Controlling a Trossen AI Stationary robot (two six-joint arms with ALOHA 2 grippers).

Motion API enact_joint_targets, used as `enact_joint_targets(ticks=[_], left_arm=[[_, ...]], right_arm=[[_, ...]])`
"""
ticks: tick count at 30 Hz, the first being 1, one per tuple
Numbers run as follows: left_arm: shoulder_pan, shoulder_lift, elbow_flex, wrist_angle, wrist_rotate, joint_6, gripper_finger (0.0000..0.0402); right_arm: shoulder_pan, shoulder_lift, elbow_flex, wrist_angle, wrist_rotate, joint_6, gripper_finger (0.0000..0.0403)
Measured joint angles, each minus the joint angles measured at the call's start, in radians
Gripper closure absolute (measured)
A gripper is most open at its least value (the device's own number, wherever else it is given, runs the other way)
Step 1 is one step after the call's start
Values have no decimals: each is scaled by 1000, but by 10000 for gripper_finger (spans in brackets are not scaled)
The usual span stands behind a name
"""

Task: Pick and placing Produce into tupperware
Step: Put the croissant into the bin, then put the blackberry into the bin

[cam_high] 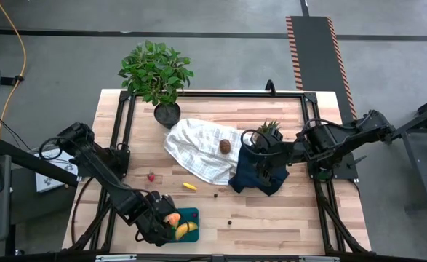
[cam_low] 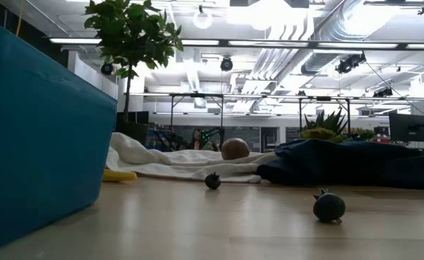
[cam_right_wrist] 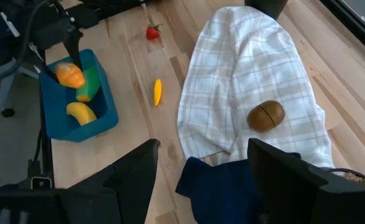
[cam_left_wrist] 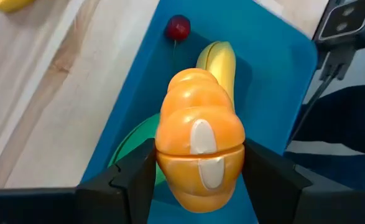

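— What are you holding, and where are you holding it?

— I am holding the orange piece (cam_left_wrist: 199,146) in my left gripper (cam_left_wrist: 198,177), the fingers part-way closed and pressing on its two sides. I am hanging it over the teal container (cam_high: 192,215) at the near edge of the table (cam_high: 271,225), where a banana (cam_left_wrist: 218,62), a green piece (cam_right_wrist: 89,84) and a small red bit (cam_left_wrist: 178,27) are already lying.

— How is it handling?

— I am judging it to be light, hard plastic, smooth and rounded, so it is likely to slip if pinched off-centre. It has a seam across the middle; I am gripping across its widest part, which seems the safest place.

— And your other arm?

— My right gripper (cam_right_wrist: 201,171) is waiting with fingers apart and empty above the dark cloth (cam_high: 260,175). The brown ball (cam_high: 225,146) is sitting on the white checked cloth (cam_high: 198,149), while a strawberry (cam_high: 151,176), a small yellow piece (cam_high: 189,186) and two dark bits (cam_high: 230,222) are lying loose on the wood.

— Anything you cannot make out?

— The orange piece is blocking most of the green one beneath it, and I cannot tell whether it is touching anything below. Something spiky and green (cam_high: 269,128) is showing beside the dark cloth, partly hidden by my right arm.
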Motion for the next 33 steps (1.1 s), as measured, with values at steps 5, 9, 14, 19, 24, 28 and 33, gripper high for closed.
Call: enact_joint_targets(ticks=[5,9,14,19,24,28,33], left_arm=[[0,35,0,9,31,5,204],[0,51,0,21,37,8,204],[0,52,0,21,37,9,204],[0,52,0,49,41,11,190],[0,52,0,73,44,15,146],[0,52,0,75,64,15,120],[0,40,0,74,110,15,131]], right_arm=[[0,0,0,0,0,-1,162],[0,0,0,0,0,-3,162],[0,0,0,0,0,-11,162],[0,0,0,0,0,-20,162],[0,0,0,0,0,-28,162],[0,0,0,0,0,-33,162],[0,0,0,0,0,-37,162]])
